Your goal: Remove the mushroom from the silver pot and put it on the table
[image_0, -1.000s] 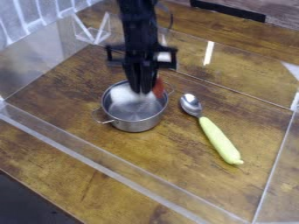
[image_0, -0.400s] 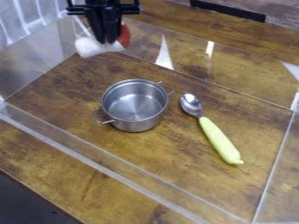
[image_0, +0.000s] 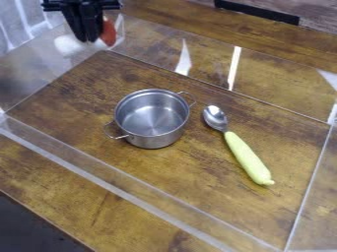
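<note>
The mushroom [image_0: 69, 44] is out of the silver pot [image_0: 153, 132], so the first big part of the job is done. It is up in the air, away from the pot, toward 11 o'clock. I can see its white stem on one side and its red cap [image_0: 108, 35] on the other. The black fingers [image_0: 89, 30] are clamped on it, in the middle.

The pot sits on the brown surface [image_0: 73, 113], and I see nothing inside it. The spoon [image_0: 215, 116] lies just beside the pot at 3 o'clock, with its yellow handle [image_0: 245, 156] pointing toward 5 o'clock. It has no part in this job.

What is left is the putting down. I think the arm has to go low over the wood, inside the clear walls [image_0: 165, 219], and then let go. I can't tell how high up the mushroom is. If it is let go too high, it might roll.
</note>
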`<state>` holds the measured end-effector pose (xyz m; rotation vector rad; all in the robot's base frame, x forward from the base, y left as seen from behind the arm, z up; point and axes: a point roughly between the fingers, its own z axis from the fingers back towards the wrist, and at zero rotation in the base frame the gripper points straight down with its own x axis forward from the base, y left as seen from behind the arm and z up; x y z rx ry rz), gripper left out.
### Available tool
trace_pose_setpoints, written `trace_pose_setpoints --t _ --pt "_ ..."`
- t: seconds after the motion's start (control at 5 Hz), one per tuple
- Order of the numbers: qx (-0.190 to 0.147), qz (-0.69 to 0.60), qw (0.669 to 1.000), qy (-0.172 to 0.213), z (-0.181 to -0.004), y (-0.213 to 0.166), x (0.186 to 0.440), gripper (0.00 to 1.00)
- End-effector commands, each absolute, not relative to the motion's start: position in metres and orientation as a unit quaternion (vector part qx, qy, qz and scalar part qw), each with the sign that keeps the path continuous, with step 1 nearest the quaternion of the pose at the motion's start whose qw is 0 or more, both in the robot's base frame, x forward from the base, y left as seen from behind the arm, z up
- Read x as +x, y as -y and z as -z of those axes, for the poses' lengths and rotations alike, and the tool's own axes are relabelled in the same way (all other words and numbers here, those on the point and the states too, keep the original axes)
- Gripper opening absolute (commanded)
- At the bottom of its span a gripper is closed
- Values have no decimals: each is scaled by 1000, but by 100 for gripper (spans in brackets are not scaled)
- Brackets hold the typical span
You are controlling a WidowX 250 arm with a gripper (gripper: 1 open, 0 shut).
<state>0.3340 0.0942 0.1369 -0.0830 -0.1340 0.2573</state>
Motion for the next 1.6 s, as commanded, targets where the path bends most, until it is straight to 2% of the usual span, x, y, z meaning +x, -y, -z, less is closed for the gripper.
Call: trace_pose_setpoints --t 0.0,0.2,0.4,0.6,0.8,1.0,1.2,1.4 --pt "-41 -112 988 95 -155 -91 329 0" --pt "-46 -90 990 98 -160 -86 327 100" --pt "-45 -101 989 101 -158 -87 328 0" --pt "-46 -110 988 100 -154 -88 331 0" --pt "-47 -118 987 103 -153 -83 319 0" --pt "-45 -120 986 108 -161 -82 309 0" --pt "-46 -126 985 111 -155 -80 299 0" --pt "-48 -131 984 114 -156 -84 306 0"
